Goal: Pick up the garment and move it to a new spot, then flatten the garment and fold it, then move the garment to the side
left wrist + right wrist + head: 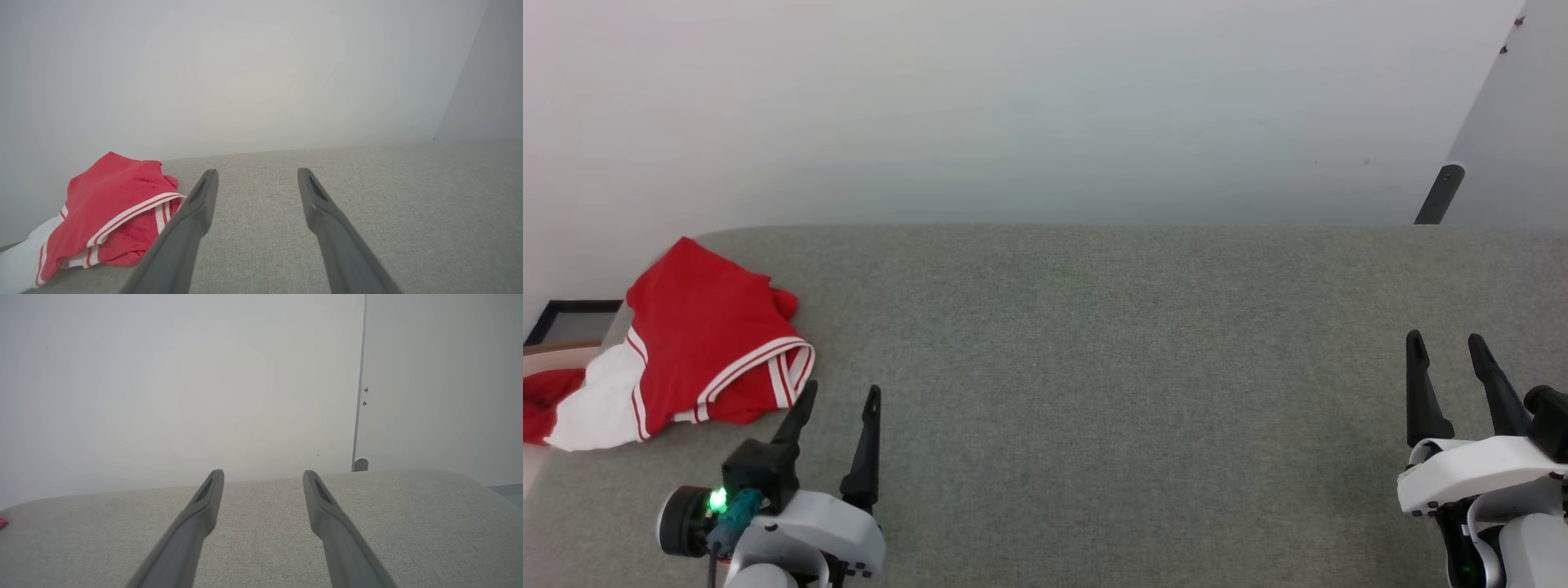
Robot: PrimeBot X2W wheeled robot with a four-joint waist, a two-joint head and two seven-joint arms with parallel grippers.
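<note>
The garment (698,343), red with a white panel and white-red-white striped trim, lies bunched at the far left edge of the grey fabric surface (1094,367); part of it hangs over that edge. In the left wrist view the garment (110,208) sits left of my fingers. My left gripper (841,392) stands open just right of the garment's near corner, apart from it, nothing between its fingers. My right gripper (1445,341) is open at the far right, well away. Both wrist views show open empty grippers (257,173) (263,473) over bare fabric.
A white wall (1045,106) rises behind the surface. A dark post (1437,194) leans at the back right by a wall corner. A dark-framed panel (568,320) lies off the left edge beyond the garment.
</note>
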